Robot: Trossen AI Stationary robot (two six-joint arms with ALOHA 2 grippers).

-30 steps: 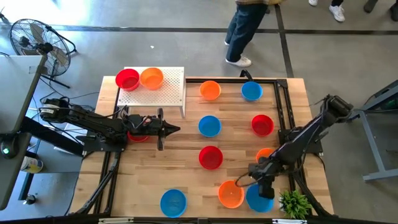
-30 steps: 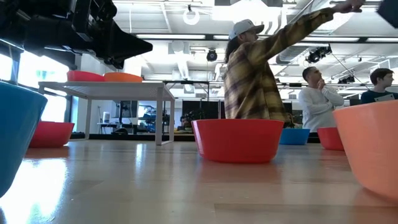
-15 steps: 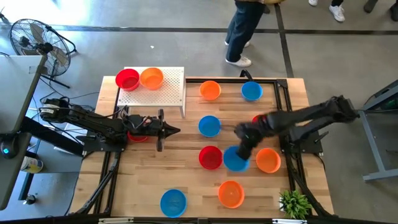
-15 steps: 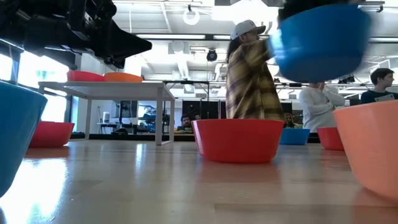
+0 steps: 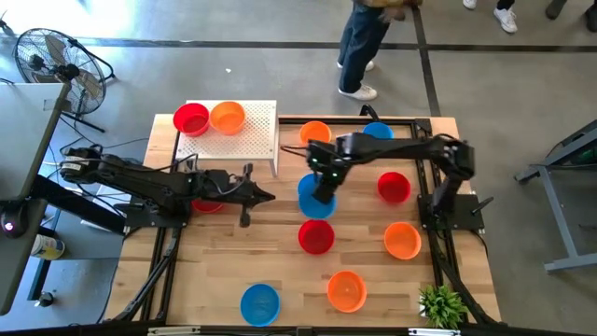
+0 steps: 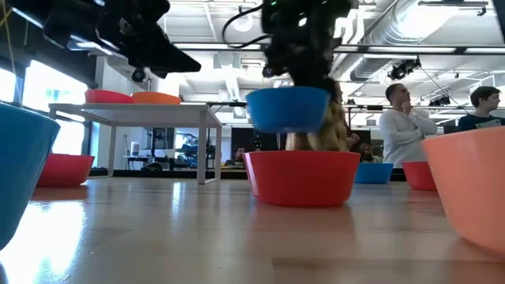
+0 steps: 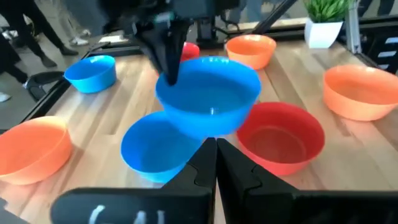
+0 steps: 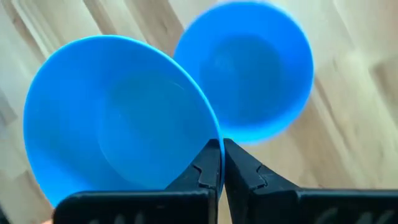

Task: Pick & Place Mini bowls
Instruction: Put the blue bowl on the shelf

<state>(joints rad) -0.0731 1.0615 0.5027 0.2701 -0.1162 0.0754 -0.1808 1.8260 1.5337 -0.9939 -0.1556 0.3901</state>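
My right gripper [image 5: 323, 179] is shut on a blue mini bowl [image 6: 288, 109] and carries it in the air over the table's middle. Below it, another blue bowl [image 8: 249, 68] rests on its base on the wood, with a red bowl [image 6: 301, 177] close by. My left gripper [image 5: 269, 195] hovers shut and empty at the table's left, pointing toward the carried bowl [image 7: 208, 93]. A red bowl [image 5: 191, 119] and an orange one [image 5: 227, 116] sit on the white perforated board [image 5: 252, 140]. My right gripper pinches the blue bowl's rim [image 8: 213, 138] between its two fingers, one inside the bowl and one outside. The fingers [image 7: 168, 59] come from above, slanting down. The bowl hangs lifted clear of the table, opening up and nearly level.
Other bowls stand loose on the table: orange [image 5: 315, 133] and blue [image 5: 377, 133] at the far side, red [image 5: 394, 187] and orange [image 5: 402, 240] at the right, orange [image 5: 346, 290] and blue [image 5: 260, 304] near the front. A small plant [image 5: 441, 306] stands at the near right corner. People stand beyond the far edge.
My right gripper has swept from the near right corner toward the table's middle and far side, carrying the blue bowl lifted clear, and has turned as it went. My left gripper has kept about the same height and turned a little.
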